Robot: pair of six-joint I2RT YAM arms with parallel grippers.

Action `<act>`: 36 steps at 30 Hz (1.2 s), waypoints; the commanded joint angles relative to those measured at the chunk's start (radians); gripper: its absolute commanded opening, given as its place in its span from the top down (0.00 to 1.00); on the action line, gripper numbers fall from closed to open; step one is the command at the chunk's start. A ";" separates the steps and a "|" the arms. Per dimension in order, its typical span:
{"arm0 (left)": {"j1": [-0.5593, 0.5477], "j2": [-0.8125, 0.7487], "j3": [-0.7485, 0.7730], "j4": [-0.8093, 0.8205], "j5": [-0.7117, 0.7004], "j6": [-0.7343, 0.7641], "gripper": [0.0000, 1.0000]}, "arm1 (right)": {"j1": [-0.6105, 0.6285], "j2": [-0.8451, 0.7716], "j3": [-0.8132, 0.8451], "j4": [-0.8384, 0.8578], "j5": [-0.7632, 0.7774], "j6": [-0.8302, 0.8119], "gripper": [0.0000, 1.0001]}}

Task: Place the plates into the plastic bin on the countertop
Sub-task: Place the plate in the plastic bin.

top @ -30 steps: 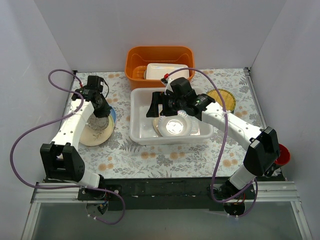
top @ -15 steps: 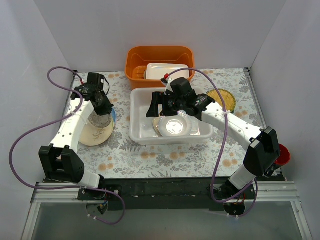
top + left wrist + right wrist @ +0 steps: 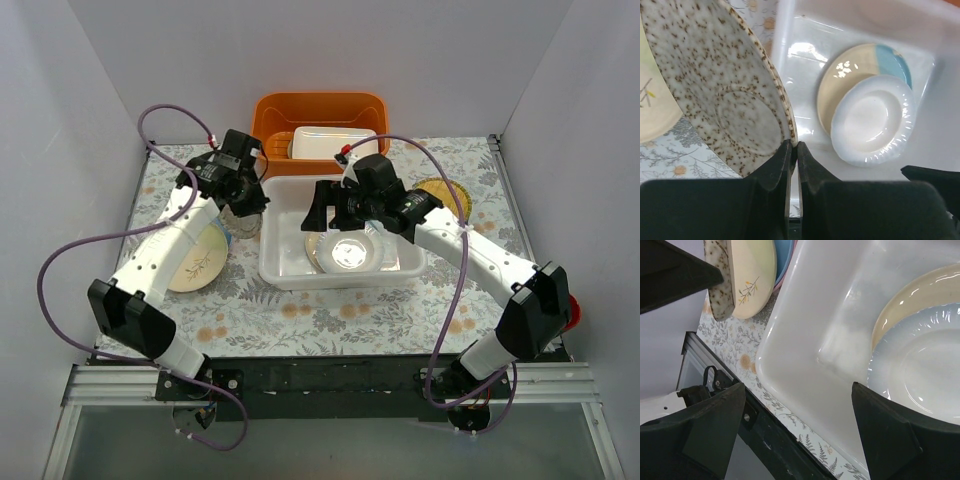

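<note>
My left gripper (image 3: 243,208) is shut on the rim of a cream speckled plate (image 3: 720,90) and holds it on edge in the air just left of the plastic bin (image 3: 275,270). The plate's edge also shows in the right wrist view (image 3: 720,280). In the bin lie a cream and light blue plate (image 3: 850,75) and, on top of it, a white scalloped plate (image 3: 872,125). My right gripper (image 3: 335,222) is wide open and empty, above the bin's inside. A cream plate with a leaf sprig (image 3: 195,260) tops a stack on the countertop (image 3: 330,315), over a blue plate (image 3: 782,260).
An orange tub (image 3: 320,115) with a small white box (image 3: 335,142) stands behind the bin. A yellow woven plate (image 3: 447,195) lies right of the bin, partly under my right arm. A red-brown plate (image 3: 572,308) peeks out at the right edge.
My left gripper has lifted the speckled plate off the left stack and carried it right and back, up to the bin's left wall. My right gripper has barely moved.
</note>
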 commanded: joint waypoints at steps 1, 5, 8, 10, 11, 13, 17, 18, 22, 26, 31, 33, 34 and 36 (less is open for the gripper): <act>-0.095 0.062 0.109 -0.033 -0.082 -0.052 1.00 | -0.035 -0.056 -0.028 0.036 -0.011 0.010 0.06; -0.195 0.140 0.190 -0.055 -0.110 -0.082 1.00 | -0.081 -0.089 -0.070 0.037 -0.024 0.010 0.06; -0.252 0.206 0.270 -0.081 -0.134 -0.099 1.00 | -0.124 -0.121 -0.113 0.040 -0.039 0.006 0.06; -0.276 0.254 0.330 -0.099 -0.145 -0.110 1.00 | -0.159 -0.144 -0.145 0.042 -0.059 0.004 0.06; -0.301 0.268 0.344 -0.101 -0.150 -0.116 1.00 | -0.173 -0.150 -0.156 0.042 -0.068 0.003 0.06; -0.321 0.294 0.384 -0.102 -0.151 -0.122 1.00 | -0.207 -0.173 -0.185 0.042 -0.076 -0.001 0.07; -0.367 0.369 0.442 -0.112 -0.150 -0.133 1.00 | -0.264 -0.204 -0.234 0.036 -0.102 -0.016 0.07; -0.373 0.378 0.451 -0.113 -0.150 -0.135 1.00 | -0.287 -0.217 -0.243 0.036 -0.106 -0.019 0.06; -0.401 0.427 0.494 -0.105 -0.142 -0.141 1.00 | -0.348 -0.247 -0.285 0.021 -0.128 -0.039 0.07; -0.428 0.475 0.533 -0.099 -0.134 -0.142 1.00 | -0.410 -0.274 -0.323 0.004 -0.151 -0.063 0.07; -0.451 0.525 0.574 -0.089 -0.121 -0.145 1.00 | -0.485 -0.297 -0.348 -0.015 -0.172 -0.097 0.07; -0.458 0.541 0.582 -0.087 -0.113 -0.147 1.00 | -0.512 -0.306 -0.358 -0.022 -0.185 -0.103 0.07; -0.459 0.552 0.589 -0.084 -0.110 -0.148 1.00 | -0.522 -0.308 -0.360 -0.024 -0.189 -0.111 0.07; -0.462 0.562 0.597 -0.087 -0.114 -0.147 1.00 | -0.545 -0.314 -0.363 -0.029 -0.200 -0.117 0.07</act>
